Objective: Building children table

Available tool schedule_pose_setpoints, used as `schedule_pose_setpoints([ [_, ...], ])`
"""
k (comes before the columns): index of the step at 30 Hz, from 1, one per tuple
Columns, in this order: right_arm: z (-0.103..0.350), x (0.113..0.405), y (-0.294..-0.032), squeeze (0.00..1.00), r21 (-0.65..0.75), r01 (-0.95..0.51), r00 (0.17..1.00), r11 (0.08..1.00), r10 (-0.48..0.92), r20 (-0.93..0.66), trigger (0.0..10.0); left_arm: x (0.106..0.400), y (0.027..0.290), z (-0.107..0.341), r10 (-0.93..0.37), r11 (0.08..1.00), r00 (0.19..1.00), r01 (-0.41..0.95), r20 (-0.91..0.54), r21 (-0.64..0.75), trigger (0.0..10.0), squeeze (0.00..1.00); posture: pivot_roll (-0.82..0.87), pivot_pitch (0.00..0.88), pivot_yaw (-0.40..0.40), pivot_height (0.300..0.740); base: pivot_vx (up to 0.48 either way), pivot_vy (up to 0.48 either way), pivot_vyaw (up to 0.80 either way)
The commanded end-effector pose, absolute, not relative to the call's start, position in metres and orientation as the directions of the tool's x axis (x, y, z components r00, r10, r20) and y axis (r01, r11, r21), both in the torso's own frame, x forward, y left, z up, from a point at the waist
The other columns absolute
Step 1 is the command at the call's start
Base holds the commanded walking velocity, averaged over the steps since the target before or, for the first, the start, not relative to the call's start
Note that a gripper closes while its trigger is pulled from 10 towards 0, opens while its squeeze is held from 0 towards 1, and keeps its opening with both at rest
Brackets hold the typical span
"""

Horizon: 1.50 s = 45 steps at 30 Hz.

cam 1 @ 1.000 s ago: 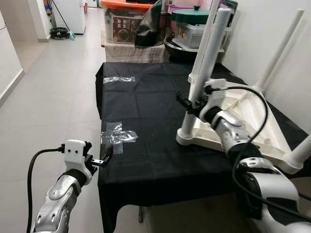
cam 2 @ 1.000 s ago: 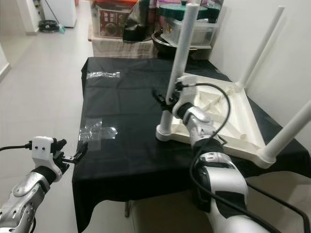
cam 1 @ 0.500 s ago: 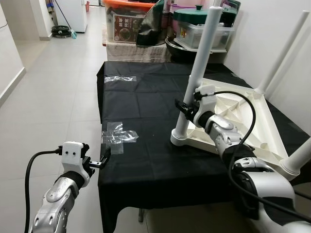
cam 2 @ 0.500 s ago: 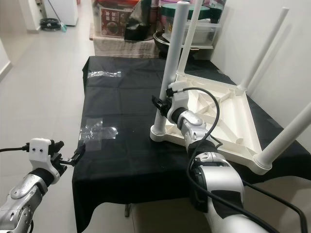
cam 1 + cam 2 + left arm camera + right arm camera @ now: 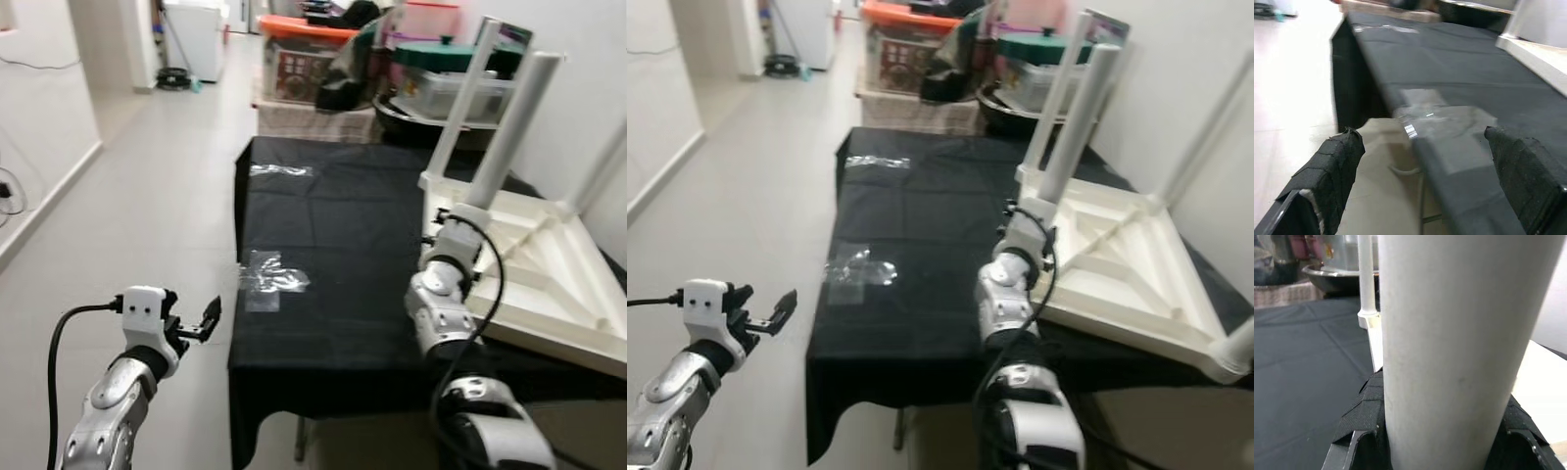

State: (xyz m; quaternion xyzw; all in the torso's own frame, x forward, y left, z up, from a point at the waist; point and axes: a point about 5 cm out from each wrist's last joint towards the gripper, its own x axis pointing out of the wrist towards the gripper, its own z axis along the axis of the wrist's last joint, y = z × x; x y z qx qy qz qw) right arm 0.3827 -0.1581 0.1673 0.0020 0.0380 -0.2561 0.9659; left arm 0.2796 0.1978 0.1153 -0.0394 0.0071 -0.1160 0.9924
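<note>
1. Compared with a second ago, the head camera has swung and the whole scene sits differently; the right gripper [image 5: 1440,450] keeps its hold on the near table leg [image 5: 509,132], now closer to the leg's base than before.
2. That leg fills the space between the right fingers [image 5: 1359,418], which are clamped around it — a holding grip, not a wide one.
3. At about 8 o'clock in the head view, the left gripper [image 5: 208,318] hovers off the table's edge over the floor, fingers spread wide and holding nothing.
4. The children's table [image 5: 549,284] lies upside down at 3 o'clock on the black cloth [image 5: 343,245], legs pointing up.
5. It looks like moulded white plastic — smooth round tubes, a ribbed underside; probably light and stiff but slippery, so gripping low on the leg near its socket seems best.
6. Clear tape patches [image 5: 272,279] shine on the matte cloth at 9 o'clock.
</note>
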Motion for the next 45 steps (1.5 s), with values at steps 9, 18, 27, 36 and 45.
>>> schedule_pose_setpoints([
  [9,0.178,0.392,-0.171,0.0,0.031,0.355,0.933,0.934,-0.352,-0.076,10.0,0.278,0.194,0.111,-0.243,0.968,0.97,0.241,-0.018,-0.074,10.0,0.0,0.06,0.0,-0.104,0.74,0.0,0.0,0.0],
  [18,0.233,0.397,-0.172,0.0,0.121,-0.062,0.983,0.991,0.039,0.179,10.0,0.279,0.194,0.111,-0.243,0.968,0.97,0.241,-0.019,-0.073,10.0,0.0,0.06,0.0,-0.103,0.74,0.0,0.0,0.0],
  [27,0.233,0.384,-0.119,0.0,-0.027,-0.595,0.784,0.803,0.587,0.2,4.5,0.281,0.195,0.114,-0.237,0.969,0.971,0.236,-0.009,-0.068,10.0,0.0,0.08,0.0,-0.119,0.74,0.0,0.0,0.0],
  [36,0.204,0.391,-0.11,0.0,-0.047,-0.564,0.825,0.824,0.565,0.011,0.0,0.278,0.198,0.112,-0.227,0.972,0.974,0.225,-0.014,-0.066,10.0,0.0,0.09,0.0,-0.121,0.74,0.0,0.0,0.0],
  [45,0.174,0.4,-0.153,0.0,-0.051,-0.026,0.985,0.998,0.017,-0.171,0.0,0.28,0.194,0.113,-0.234,0.97,0.972,0.233,-0.011,-0.069,10.0,0.0,0.07,0.0,-0.116,0.74,0.0,0.0,0.0],
])
